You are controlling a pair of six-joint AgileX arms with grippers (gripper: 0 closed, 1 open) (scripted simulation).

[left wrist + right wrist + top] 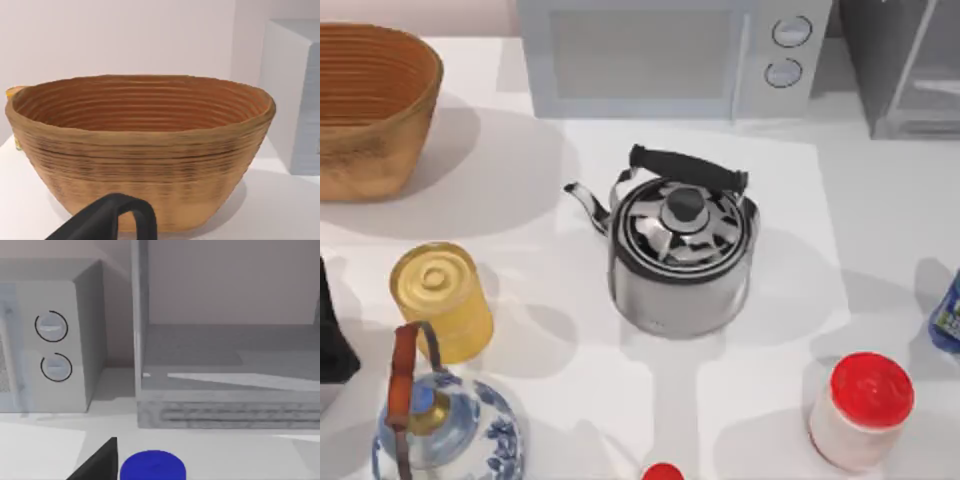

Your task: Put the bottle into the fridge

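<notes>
- The right end effector (102, 462) appears in the right wrist view as one dark finger beside the bottle's round blue cap; I cannot tell whether it is released, clenched or grasping.
- The left end effector (112, 220) appears in the left wrist view as a dark curved finger facing the woven basket (140, 155); its state cannot be told either, and this arm looks idle at the top view's left edge.
- The bottle (948, 315) stands at the far right edge of the surface (880, 200) in the top view, upright by the look of its cap (152, 467) seen end-on from the right wrist, so its long axis runs vertical.
- The relation that matters: the bottle lies just beside the right end effector's finger, and the fridge (225, 370) sits straight beyond it, toward the back right corner. The right arm is plainly the nearer one; the left is well apart, across the surface.
- The fridge door frame (140, 315) stands to one side, and the interior shelf looks open to the front, so I judge the way in is clear.
- Around this, the microwave (670, 55) stands left of the fridge; the steel kettle (682, 255) sits mid-surface; a white jar with a red lid (860, 410) is near the bottle; the yellow can (440, 295) and a blue-and-white teapot (450, 425) are on the left.
- Judged from here, the grasp is not yet confirmed and the bottle is not yet in the fridge.
</notes>
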